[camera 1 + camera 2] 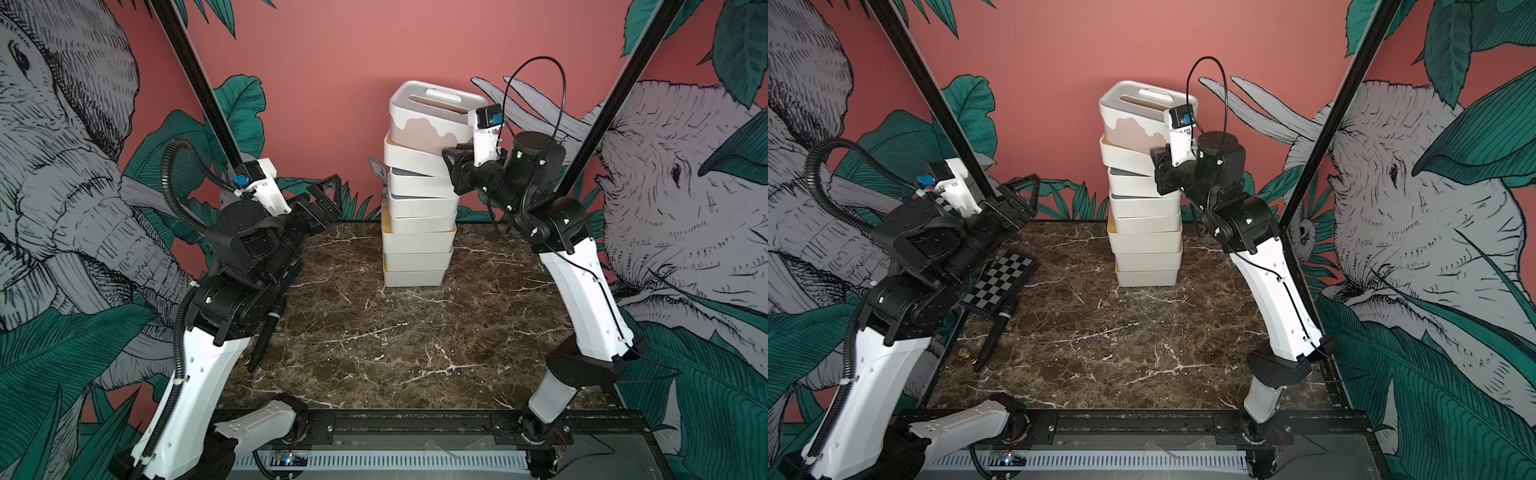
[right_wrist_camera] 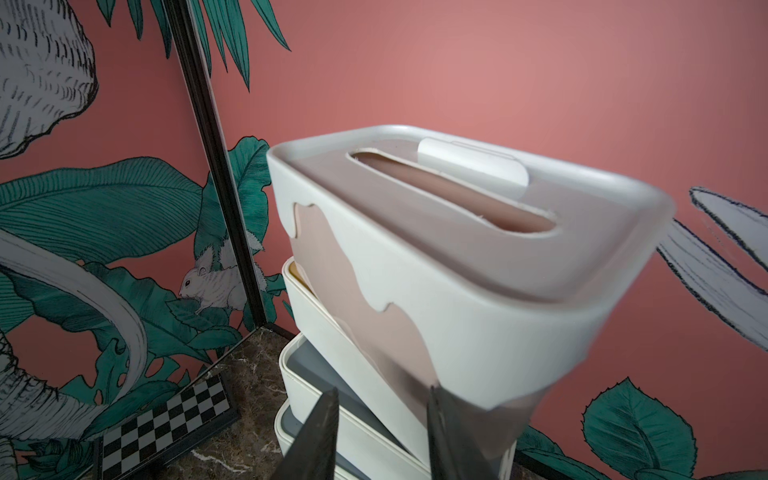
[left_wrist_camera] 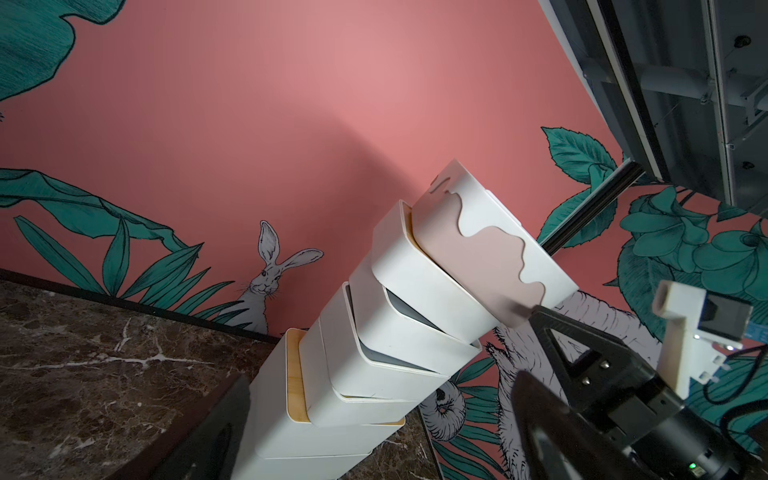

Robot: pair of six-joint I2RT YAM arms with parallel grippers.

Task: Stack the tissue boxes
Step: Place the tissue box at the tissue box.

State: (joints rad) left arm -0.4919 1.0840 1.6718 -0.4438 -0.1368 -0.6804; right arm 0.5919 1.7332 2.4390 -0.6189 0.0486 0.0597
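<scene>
Room: pink wall (image 1: 332, 50) printed with elephants and leaves.
Surface: dark veined marble table (image 1: 374, 353); checkerboard panel (image 1: 1000, 282) at its left edge.
Stack: tissue boxes (image 1: 417, 245) piled crookedly at the table's far middle.
Top: drip-pattern box (image 1: 432, 120) sits tilted on the skewed box below.
Right: right tool (image 1: 451, 154) part open, tip at that box's lower right corner, probably nudging it square; whether it pinches, I cannot tell.
Left: left tool (image 1: 328, 199) spread wide, well left of the tissue boxes, likely out of the way.
</scene>
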